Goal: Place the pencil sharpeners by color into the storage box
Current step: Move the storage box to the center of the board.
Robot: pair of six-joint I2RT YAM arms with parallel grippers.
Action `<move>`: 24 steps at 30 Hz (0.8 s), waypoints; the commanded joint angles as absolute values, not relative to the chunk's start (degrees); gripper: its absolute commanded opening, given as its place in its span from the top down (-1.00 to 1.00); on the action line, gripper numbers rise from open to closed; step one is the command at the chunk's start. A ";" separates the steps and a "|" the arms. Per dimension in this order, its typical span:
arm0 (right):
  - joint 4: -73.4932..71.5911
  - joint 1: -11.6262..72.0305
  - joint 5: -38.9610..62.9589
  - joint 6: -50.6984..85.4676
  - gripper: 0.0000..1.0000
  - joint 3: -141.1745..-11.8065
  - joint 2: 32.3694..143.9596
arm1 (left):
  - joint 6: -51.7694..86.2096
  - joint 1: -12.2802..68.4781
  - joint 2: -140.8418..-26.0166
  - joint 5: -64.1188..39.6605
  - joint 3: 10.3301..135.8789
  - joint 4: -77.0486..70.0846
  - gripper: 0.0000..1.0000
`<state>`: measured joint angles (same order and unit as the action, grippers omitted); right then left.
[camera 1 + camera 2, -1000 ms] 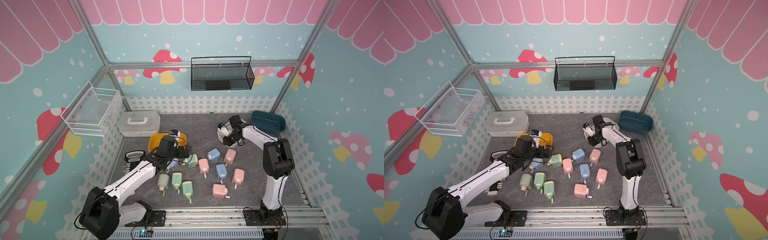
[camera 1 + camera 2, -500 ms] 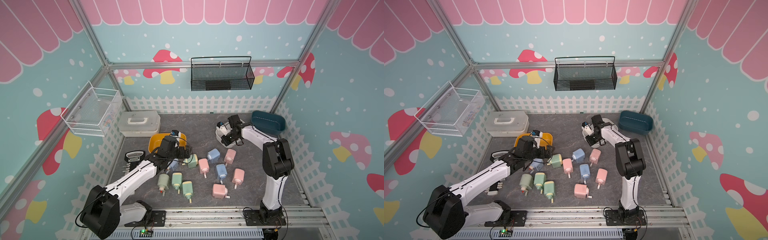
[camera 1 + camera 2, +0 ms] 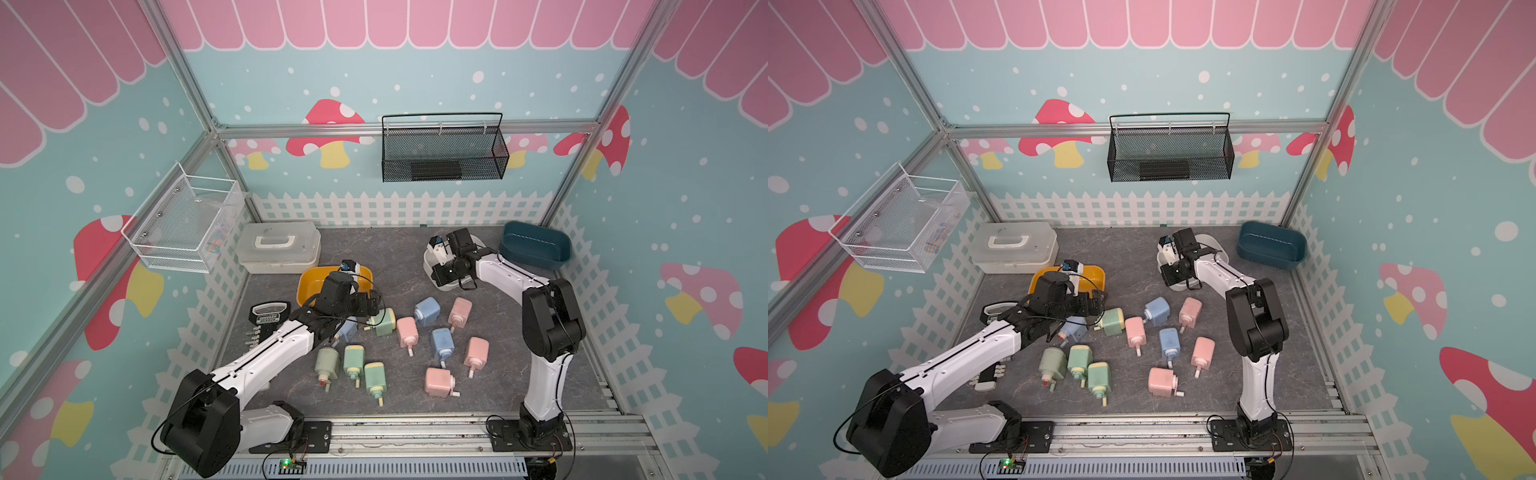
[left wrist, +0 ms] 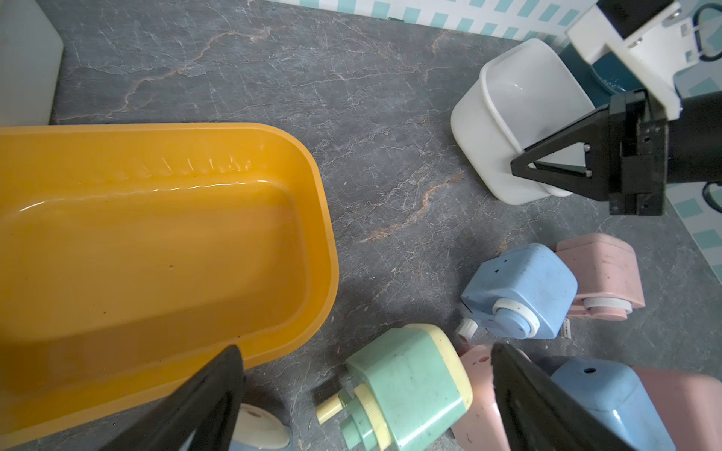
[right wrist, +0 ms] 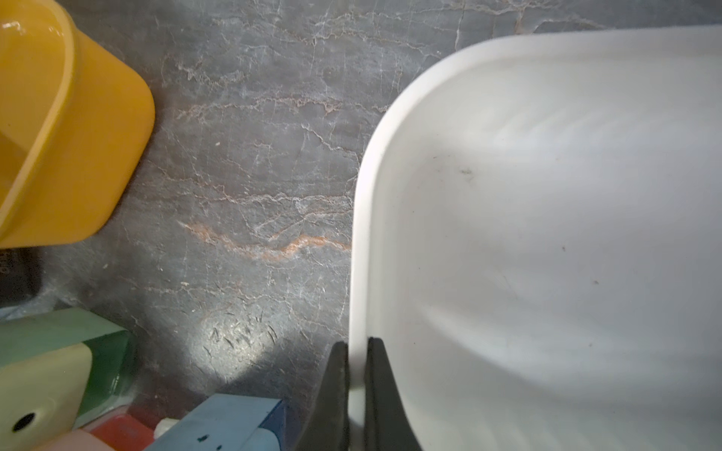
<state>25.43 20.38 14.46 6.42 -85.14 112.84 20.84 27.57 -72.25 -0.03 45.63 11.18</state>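
Several pastel pencil sharpeners lie on the grey floor: pink [image 3: 407,331], blue [image 3: 441,342] and green [image 3: 354,360] ones. My left gripper [image 3: 376,308] [image 4: 365,351] stands open just above a green sharpener [image 3: 384,323] [image 4: 406,386], beside the yellow bin [image 3: 309,282] [image 4: 156,129]. A blue sharpener [image 3: 347,328] is partly hidden under that arm. My right gripper [image 3: 442,276] [image 5: 355,390] is shut on the left rim of the white bin [image 3: 427,259] [image 5: 363,234]. Both bins are empty.
A dark blue bin [image 3: 532,253] sits at the back right. A white lidded box [image 3: 278,249] with a handle stands back left. A black-and-white tool [image 3: 266,320] lies by the left fence. A black mesh basket [image 3: 444,153] and a white wire basket [image 3: 187,224] hang on the walls.
My right gripper's jaws have closed on the white bin's rim, and it has shifted slightly left with the bin. The left arm has barely moved.
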 commanded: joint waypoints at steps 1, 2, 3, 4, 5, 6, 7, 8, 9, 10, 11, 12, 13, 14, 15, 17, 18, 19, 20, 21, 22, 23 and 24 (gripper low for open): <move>24.17 20.83 19.74 11.56 1.00 -85.78 111.79 | 21.68 27.77 -71.94 0.84 45.11 9.97 -0.98; 24.01 20.92 20.29 12.10 1.00 -85.93 112.01 | 21.88 27.77 -72.02 1.25 44.96 9.89 -0.97; 23.67 21.05 20.74 12.46 1.00 -85.84 111.99 | 22.02 27.77 -72.11 1.47 44.91 9.86 -0.98; 23.22 21.22 21.24 12.63 1.00 -85.71 112.02 | 22.18 27.77 -72.29 1.58 44.76 9.98 -0.98; 22.67 21.39 21.21 13.28 1.00 -85.57 111.97 | 22.38 27.77 -72.48 1.58 44.82 9.94 -0.98; 21.32 21.59 21.49 14.38 1.00 -85.13 112.03 | 22.67 27.77 -72.84 1.58 44.88 10.01 -0.98; 20.24 21.86 22.66 15.32 1.00 -84.82 112.07 | 22.98 27.77 -73.13 1.58 44.91 10.09 -0.97; 19.55 22.09 23.39 16.34 1.00 -84.76 112.35 | 23.30 27.77 -73.40 1.58 45.00 10.15 -0.98; 19.06 22.40 23.93 17.70 1.00 -84.97 112.62 | 23.61 27.74 -73.68 1.58 45.08 10.18 -0.98; 18.73 22.65 24.03 19.24 1.00 -85.10 112.94 | 23.88 27.77 -73.91 1.64 45.09 10.15 -0.98; 18.43 22.90 23.56 20.82 1.00 -85.29 113.20 | 24.25 27.71 -74.13 1.96 45.17 10.16 -0.98; 18.44 23.28 22.99 22.15 1.00 -85.56 113.44 | 24.57 27.69 -74.45 2.15 45.18 10.10 -0.97; 18.65 23.65 22.02 23.30 1.00 -85.91 113.70 | 24.60 27.67 -74.78 2.26 45.26 10.06 -0.97; 18.72 24.01 20.55 24.14 1.00 -85.98 113.73 | 24.69 27.62 -75.10 2.28 45.27 10.23 -0.98; 18.84 24.44 18.72 24.97 1.00 -86.04 113.67 | 24.78 27.55 -75.39 2.26 45.39 10.11 -0.98; 18.87 25.00 16.10 26.84 1.00 -85.97 113.64 | 24.79 27.51 -76.00 2.06 45.66 10.10 -0.98; 18.73 25.22 15.40 27.87 1.00 -85.86 113.61 | 24.70 27.49 -76.37 2.00 45.75 10.11 -0.97; 18.46 25.39 14.93 29.08 1.00 -85.70 113.59 | 24.70 27.42 -76.72 1.87 45.93 10.13 -0.98; 17.91 25.72 14.56 30.40 1.00 -85.33 113.71 | 24.61 27.42 -76.98 1.76 46.12 10.10 -0.98; 17.20 26.02 14.44 31.52 1.00 -85.11 113.78 | 24.61 27.34 -77.32 1.67 46.31 10.11 -0.98; 16.97 26.40 14.03 32.32 1.00 -85.16 114.03 | 24.61 27.33 -77.58 1.64 46.37 10.06 -0.98; 16.96 26.85 12.93 33.32 1.00 -85.25 114.23 | 24.61 27.25 -77.73 1.63 46.41 9.94 -0.97; 17.02 27.37 11.58 34.13 1.00 -85.45 114.29 | 24.61 27.22 -77.95 1.61 46.41 9.77 -0.98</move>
